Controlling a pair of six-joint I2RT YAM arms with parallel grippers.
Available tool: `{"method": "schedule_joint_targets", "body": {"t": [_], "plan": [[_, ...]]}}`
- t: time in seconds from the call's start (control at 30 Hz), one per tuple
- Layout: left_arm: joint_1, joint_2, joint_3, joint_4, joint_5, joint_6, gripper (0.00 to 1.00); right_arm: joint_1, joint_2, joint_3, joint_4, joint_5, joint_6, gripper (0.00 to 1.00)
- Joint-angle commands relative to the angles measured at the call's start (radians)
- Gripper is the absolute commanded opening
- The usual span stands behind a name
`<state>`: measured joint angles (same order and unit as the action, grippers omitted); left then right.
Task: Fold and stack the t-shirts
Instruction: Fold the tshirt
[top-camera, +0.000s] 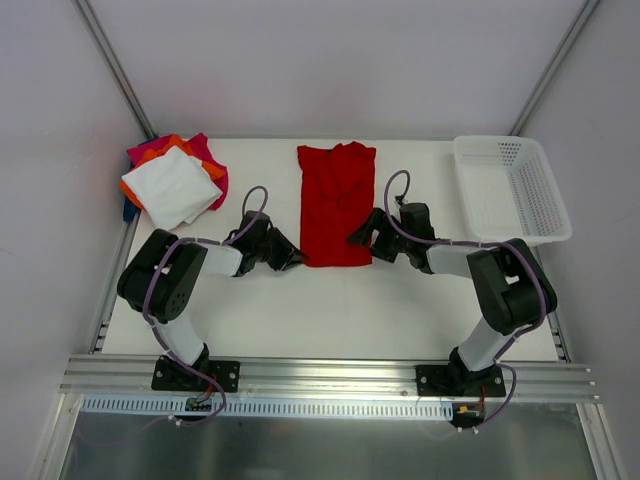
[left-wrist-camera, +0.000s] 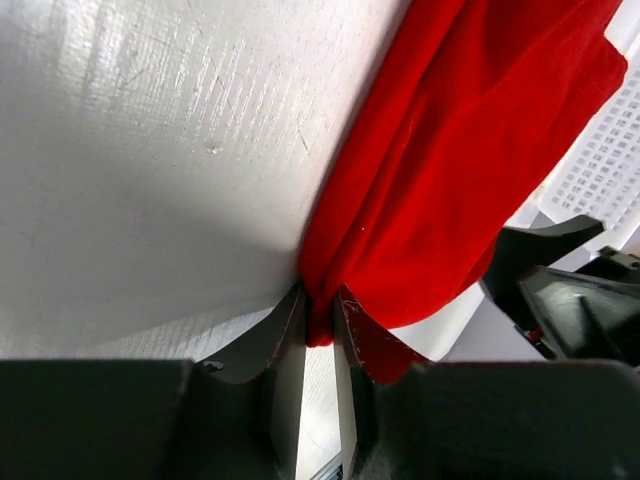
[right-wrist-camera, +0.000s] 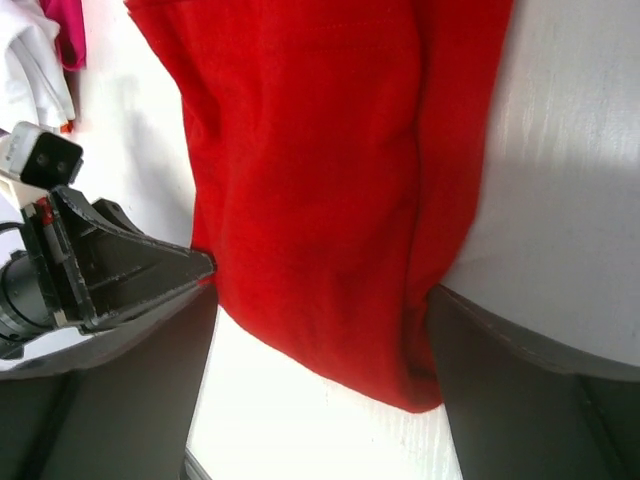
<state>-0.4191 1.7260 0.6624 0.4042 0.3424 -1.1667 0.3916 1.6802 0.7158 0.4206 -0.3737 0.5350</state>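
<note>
The large red t-shirt (top-camera: 335, 205) lies folded into a long strip in the middle of the table. My left gripper (top-camera: 297, 260) is shut on its near left corner, with red cloth pinched between the jaws (left-wrist-camera: 320, 315). My right gripper (top-camera: 356, 240) is open at the near right corner. In the right wrist view (right-wrist-camera: 322, 297) its fingers stand wide apart on either side of the shirt's near hem (right-wrist-camera: 330, 330). The folded stack sits at the back left: a white shirt (top-camera: 175, 186) on top, over orange (top-camera: 150, 155), magenta (top-camera: 207, 148) and blue (top-camera: 129, 210).
A white mesh basket (top-camera: 510, 185) stands at the back right and shows in the left wrist view (left-wrist-camera: 600, 170). The two grippers are close together, facing each other across the shirt's near end. Metal rails run along the table's near edge (top-camera: 330, 375).
</note>
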Motion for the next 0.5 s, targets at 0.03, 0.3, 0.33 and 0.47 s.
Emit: {"method": "schedule_joint_targets", "body": {"t": [0.03, 0.3, 0.33, 0.47], "plan": [[-0.001, -0.011, 0.026, -0.068, -0.049, 0.039, 0.12, 0.009, -0.002, -0.061, -0.016, 0.007, 0.002, 0.28], [0.000, -0.048, 0.022, -0.097, -0.071, 0.053, 0.00, 0.024, -0.019, -0.096, -0.023, 0.010, 0.003, 0.01], [-0.001, -0.061, 0.016, -0.103, -0.074, 0.056, 0.00, 0.026, -0.033, -0.107, -0.023, 0.012, 0.003, 0.01], [-0.007, -0.130, -0.003, -0.149, -0.075, 0.070, 0.00, 0.044, -0.083, -0.125, -0.060, 0.012, 0.003, 0.00]]}}
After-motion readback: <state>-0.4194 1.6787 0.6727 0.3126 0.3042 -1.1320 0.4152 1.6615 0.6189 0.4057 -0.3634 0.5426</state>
